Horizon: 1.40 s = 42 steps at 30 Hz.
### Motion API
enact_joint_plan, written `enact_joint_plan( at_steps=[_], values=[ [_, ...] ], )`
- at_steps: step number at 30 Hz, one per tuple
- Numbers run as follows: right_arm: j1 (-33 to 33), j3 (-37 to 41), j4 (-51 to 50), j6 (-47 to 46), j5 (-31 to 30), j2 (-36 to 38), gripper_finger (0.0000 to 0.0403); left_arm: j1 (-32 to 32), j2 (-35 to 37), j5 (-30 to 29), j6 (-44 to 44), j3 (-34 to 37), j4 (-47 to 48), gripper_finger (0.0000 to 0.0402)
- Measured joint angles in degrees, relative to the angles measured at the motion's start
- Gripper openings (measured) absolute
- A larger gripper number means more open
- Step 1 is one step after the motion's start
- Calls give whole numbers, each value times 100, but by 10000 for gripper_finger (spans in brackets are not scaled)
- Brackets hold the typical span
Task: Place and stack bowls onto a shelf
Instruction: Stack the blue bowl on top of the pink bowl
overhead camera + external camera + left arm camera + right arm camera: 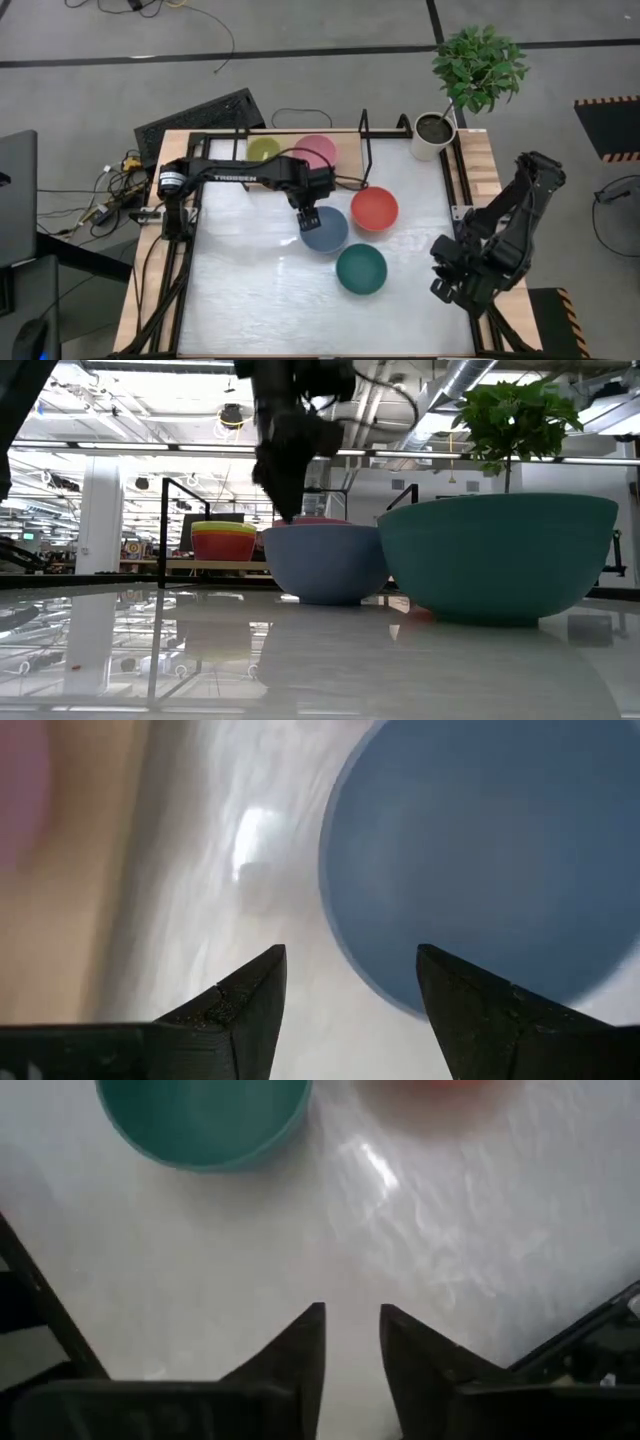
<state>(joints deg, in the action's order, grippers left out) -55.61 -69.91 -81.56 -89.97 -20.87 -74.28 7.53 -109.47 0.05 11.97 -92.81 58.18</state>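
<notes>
A blue bowl (326,230) stands on the white tabletop beside a red bowl (374,208) and a teal bowl (361,268). A pink bowl (316,150) and a small stack topped by a lime-green bowl (263,149) stand on the wooden shelf (345,150) at the far side. My left gripper (308,216) is open, pointing down just above the blue bowl's left rim (345,965); one finger is over the inside, the other outside. I cannot tell that it touches. My right gripper (447,283) waits at the right edge, slightly open and empty.
A white plant pot (431,136) with a leafy plant stands at the table's far right corner. Black frame posts (364,130) rise around the shelf. In the low view the teal bowl (498,555) stands nearest, the blue bowl (325,563) behind it.
</notes>
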Motion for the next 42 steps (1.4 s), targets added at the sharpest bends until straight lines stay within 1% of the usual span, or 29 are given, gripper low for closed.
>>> enact_joint_plan(
  at_steps=[3,6,9,11,13,17,18,21,24,27,32,37,42],
  values=[
    [-90,0,-19,-3,-38,-1,144,-11,-2,-36,370,414,-362,208],
    [-161,0,-28,-11,-35,0,149,-29,-2,-30,730,705,-769,208],
    [-185,0,-28,-16,-35,-1,148,-58,-2,-9,905,824,-773,197],
    [-184,0,-37,-15,-34,-2,144,-97,0,-119,931,864,-863,175],
    [-184,0,-43,-16,-39,0,140,-133,-2,-319,934,907,-789,139],
    [-182,0,-45,-16,-160,-2,133,-157,-2,-325,980,987,-845,38],
    [-182,0,-45,-15,-189,-2,132,-165,-2,-326,997,1023,-859,20],
    [-180,0,-67,-14,-201,-2,130,-170,2,-245,1040,1064,-841,9],
    [-180,0,-140,-10,-258,-2,128,-168,2,111,1040,984,-736,3],
    [-180,-1,-201,-4,-496,-2,128,-170,24,294,999,736,-333,1],
    [-117,-2,-220,-1,-795,-3,128,-168,83,363,752,-81,591,1],
    [-3,129,-209,-3,-791,-4,128,-71,92,305,381,-1268,1500,0],
    [146,432,2,-10,-780,-4,128,293,90,-90,67,-2441,1822,0]
  ],
)
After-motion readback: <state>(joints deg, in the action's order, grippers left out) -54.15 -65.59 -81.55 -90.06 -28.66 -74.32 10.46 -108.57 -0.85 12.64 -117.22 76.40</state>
